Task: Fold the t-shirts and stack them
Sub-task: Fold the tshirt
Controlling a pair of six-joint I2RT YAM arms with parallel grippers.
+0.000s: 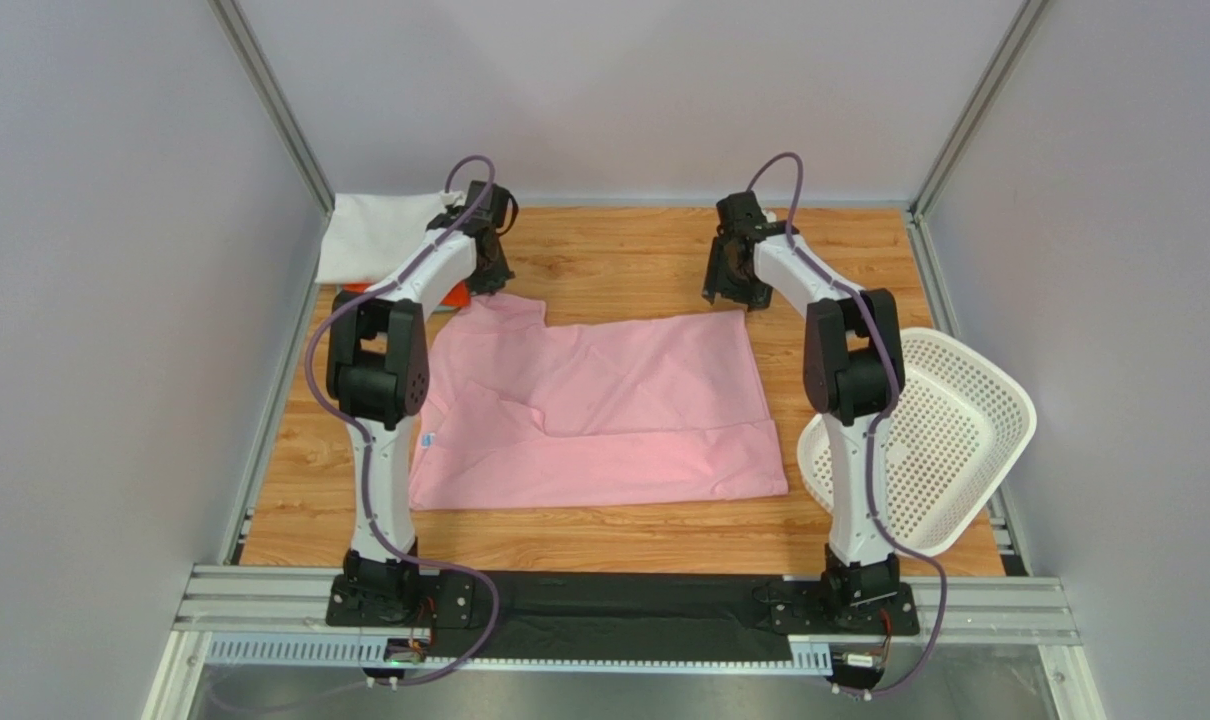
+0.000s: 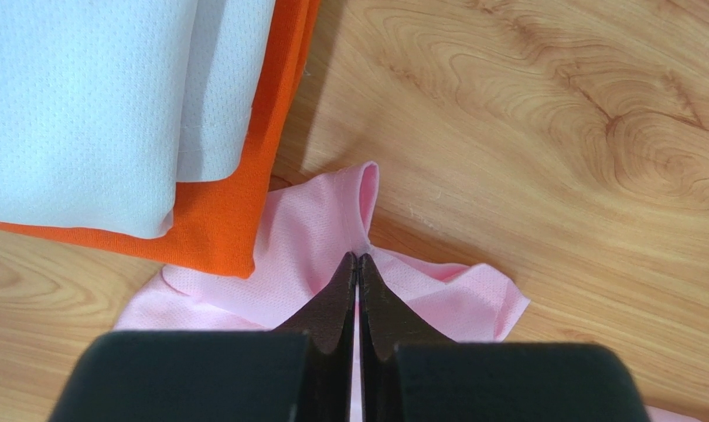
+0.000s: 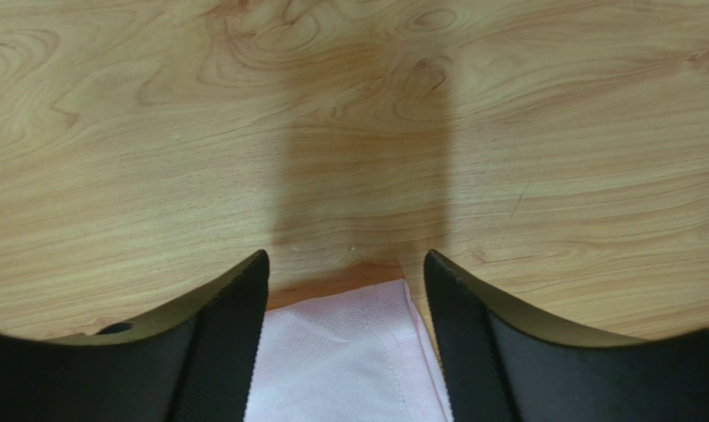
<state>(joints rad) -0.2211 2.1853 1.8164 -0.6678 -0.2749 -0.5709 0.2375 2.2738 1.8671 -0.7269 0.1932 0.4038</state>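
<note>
Fingers (image 2: 332, 308) of your left gripper (image 2: 358, 259) clamp the 11 o'clock corner of the soft pink knit t-shirt (image 1: 611, 405); right gripper (image 3: 345, 257) fingers (image 3: 226, 325) spread astride its 1 o'clock corner. Folded white mesh t-shirt (image 2: 85, 97) on orange-red t-shirt (image 2: 217, 220) crowds 10 o'clock.

Pink t-shirt (image 1: 596, 405) plain light pink, fine pinhole weave; white t-shirt (image 2: 94, 97) white with the same dotted mesh; orange-red t-shirt (image 2: 217, 211) solid orange-red; basket (image 1: 1002, 398) white, perforated all over; tabletop (image 1: 626, 255) light wood grain with swirls; left tool (image 2: 357, 258) and right tool (image 3: 345, 259) black.
</note>
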